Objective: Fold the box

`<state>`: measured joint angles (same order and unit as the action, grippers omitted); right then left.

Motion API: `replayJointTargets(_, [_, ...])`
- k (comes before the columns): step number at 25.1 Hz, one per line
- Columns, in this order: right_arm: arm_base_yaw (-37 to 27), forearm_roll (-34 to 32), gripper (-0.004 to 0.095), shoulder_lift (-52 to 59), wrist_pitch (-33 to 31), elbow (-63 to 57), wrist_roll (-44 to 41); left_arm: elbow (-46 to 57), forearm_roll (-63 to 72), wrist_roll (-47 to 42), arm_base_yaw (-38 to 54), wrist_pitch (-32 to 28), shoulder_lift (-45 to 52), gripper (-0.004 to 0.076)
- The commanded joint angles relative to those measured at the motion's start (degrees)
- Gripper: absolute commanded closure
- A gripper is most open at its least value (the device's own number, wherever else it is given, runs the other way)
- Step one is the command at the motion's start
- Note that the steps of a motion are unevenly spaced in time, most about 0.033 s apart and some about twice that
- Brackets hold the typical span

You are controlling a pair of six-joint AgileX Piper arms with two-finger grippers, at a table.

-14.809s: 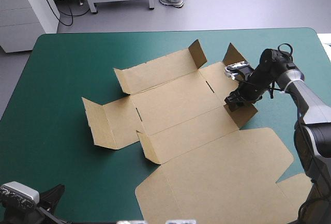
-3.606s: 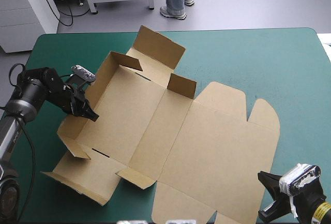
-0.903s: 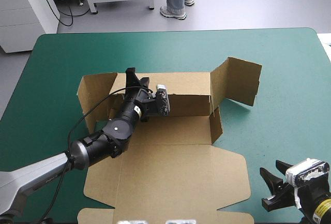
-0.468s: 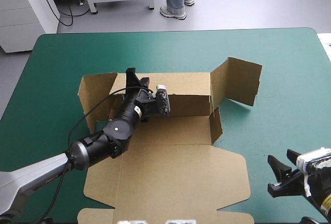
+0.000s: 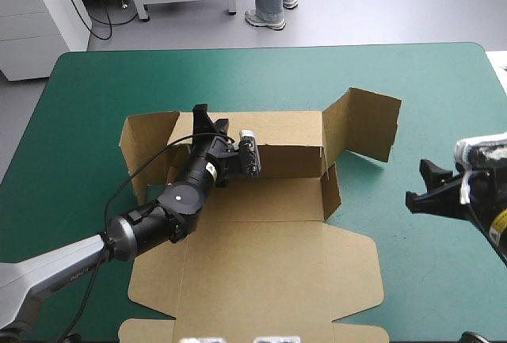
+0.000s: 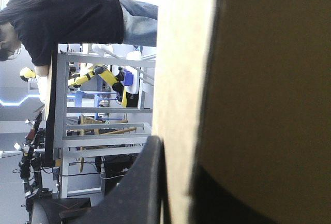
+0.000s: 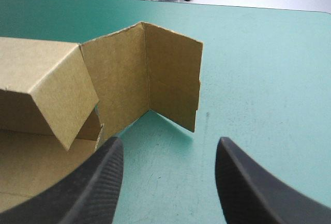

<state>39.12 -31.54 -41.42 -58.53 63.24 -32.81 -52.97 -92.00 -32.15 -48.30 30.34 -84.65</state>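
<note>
Two weak spots stand out. The brown cardboard box [image 5: 269, 256], a cut sheet half raised, lies in the middle of the teal-green worktop [image 5: 95, 89]. Its lid panel is flat toward the robot and its long far wall [image 5: 289, 161] is standing.

The left gripper [image 5: 202, 120] reaches across the base. Its black fingers [image 6: 147, 182] are nipped together over that wall's top edge with the board between them. If that pinch slackens or drags sideways, the wall would likely drop flat, or the whole light sheet could skid across the cover.

The right gripper [image 7: 169, 142] hovers clear of the worktop, fingers half open and empty. It faces the creased brown end flap [image 7: 155, 74] at the box's right end, which is splayed outward. Pushed off its crease or too high, that flap may buckle or swing past the wall rather than tuck inside.
</note>
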Motion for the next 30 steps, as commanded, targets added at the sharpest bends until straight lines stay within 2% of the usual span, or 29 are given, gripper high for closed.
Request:
replayJointTargets(1, [-0.31,-3.05,0.0416,-6.1,0.42,8.57,1.55,-0.02,2.88,-1.65,-0.53,-3.2,0.43,0.0732])
replayJointTargets(12, [-1.39,-2.05,0.0417,-24.47,-4.02,29.45,10.05,-0.02,2.8,-0.5,-0.53,-3.2,0.76,0.0731])
replayJointTargets(19, [-16.46,18.1,0.0419,-38.34,-3.48,43.01,24.82,-0.02,3.2,2.33,-0.53,-3.3,1.44,0.0726])
replayJointTargets(20, [-20.33,24.22,0.0419,-42.16,-3.48,46.06,29.01,-0.12,3.2,2.45,-0.53,-3.3,1.44,0.0725])
replayJointTargets(21, [-21.66,26.62,0.0419,-43.73,-3.68,47.31,30.51,-0.12,3.2,2.9,-0.53,-3.3,1.44,0.0725])
replayJointTargets(22, [-24.33,31.89,0.0419,-47.72,-4.36,50.4,34.1,-0.12,3.2,4.65,-0.53,-3.3,1.44,0.0725])
replayJointTargets(24, [-26.22,36.07,0.0419,-53.27,-5.58,54.91,36.97,-0.12,3.56,4.74,-0.53,-3.3,1.44,0.0725])
replayJointTargets(27, [-26.44,36.2,0.0419,-59.87,-7.63,60.3,39.01,-1.26,5.88,4.82,-0.53,-3.3,1.44,0.0725])
replayJointTargets(30, [-26.44,37.4,0.0419,-64.78,-8.62,64.98,39.53,-3.58,8.96,8.58,-0.53,-3.64,1.44,0.0725])
